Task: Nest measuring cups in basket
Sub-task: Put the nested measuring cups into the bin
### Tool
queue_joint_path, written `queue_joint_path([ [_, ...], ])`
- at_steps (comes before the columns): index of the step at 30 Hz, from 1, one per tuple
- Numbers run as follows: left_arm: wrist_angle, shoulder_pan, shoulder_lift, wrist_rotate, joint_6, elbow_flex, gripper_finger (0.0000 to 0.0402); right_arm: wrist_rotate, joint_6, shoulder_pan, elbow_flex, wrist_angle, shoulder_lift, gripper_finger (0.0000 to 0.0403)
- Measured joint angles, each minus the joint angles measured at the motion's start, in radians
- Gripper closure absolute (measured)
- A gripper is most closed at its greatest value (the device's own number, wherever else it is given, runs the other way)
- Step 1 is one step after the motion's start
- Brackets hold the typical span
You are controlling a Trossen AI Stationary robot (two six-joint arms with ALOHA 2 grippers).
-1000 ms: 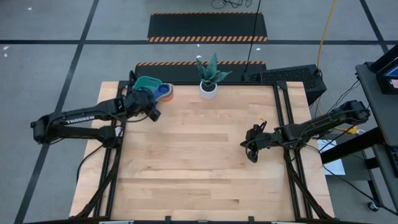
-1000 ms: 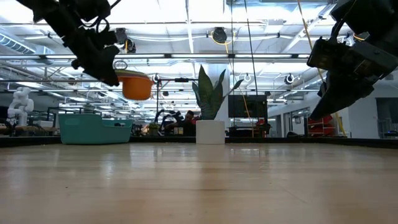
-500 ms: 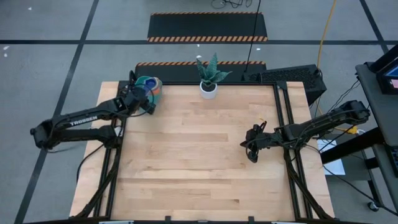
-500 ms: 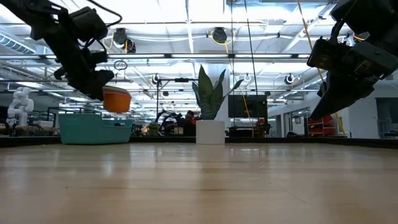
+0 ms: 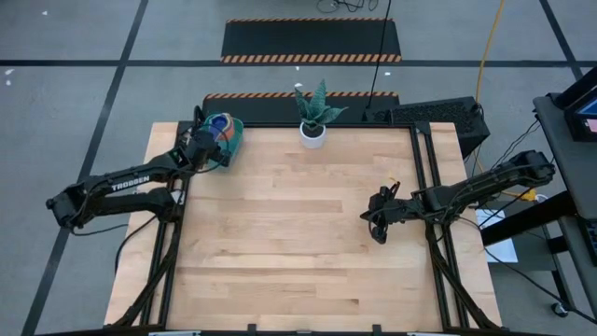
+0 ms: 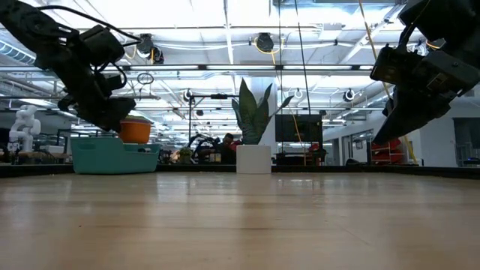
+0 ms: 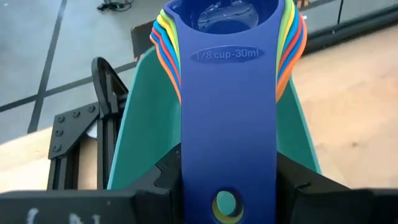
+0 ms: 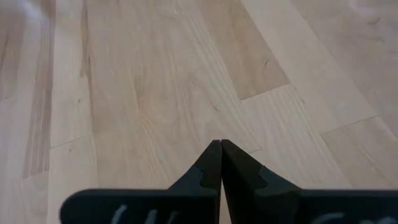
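Observation:
The measuring cups (image 7: 228, 37) are nested in one stack, dark blue on top with "1/8 cup-30ml" on its handle, and orange, yellow, green and red rims showing at the sides. My left gripper (image 5: 207, 147) carries the stack over the teal basket (image 5: 229, 133) at the table's far left corner. In the low view the orange bowl (image 6: 135, 130) hangs just above the basket's rim (image 6: 105, 142). My right gripper (image 8: 220, 144) is shut and empty above bare wood at the table's right side (image 5: 376, 222). My left gripper pinches the stacked flat handles (image 7: 227, 168) between its two fingers, near the handles' free end with the hanging hole. The fingers lie along the handles, slanting down from the table's left. The stack is lifted clear, its bowls pointing away from the gripper over the basket.
A white pot (image 5: 312, 133) with a green plant stands at the far edge, right of the basket. Black frame rails (image 5: 427, 177) run along the table's right and left edges. The middle of the wooden tabletop (image 5: 298, 224) is bare.
My left gripper has moved toward the table's far left corner and down, carrying the cup stack from beside the basket to over it. In the low view the orange bowl has dropped from well above the basket to just above its rim. The hold stays shut.

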Motion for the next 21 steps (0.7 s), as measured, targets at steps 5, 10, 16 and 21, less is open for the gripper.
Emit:
queue_joint_path([
  [5, 0.078, 0.043, 0.064, 0.038, 0.038, 0.003, 0.0264, 0.021, -0.026, -0.005, 0.000, 0.013, 0.000, 0.0403],
  [10, 0.097, 0.079, 0.151, 0.071, 0.040, 0.010, 0.0264, 0.020, -0.048, -0.009, 0.001, 0.039, 0.000, 0.0403],
  [16, 0.093, 0.092, 0.243, 0.075, 0.016, 0.010, 0.0264, 0.020, -0.073, -0.009, 0.001, 0.056, 0.000, 0.0403],
  [21, 0.105, 0.092, 0.285, 0.074, 0.013, 0.011, 0.0263, 0.020, -0.076, -0.009, 0.001, 0.056, 0.000, 0.0403],
])
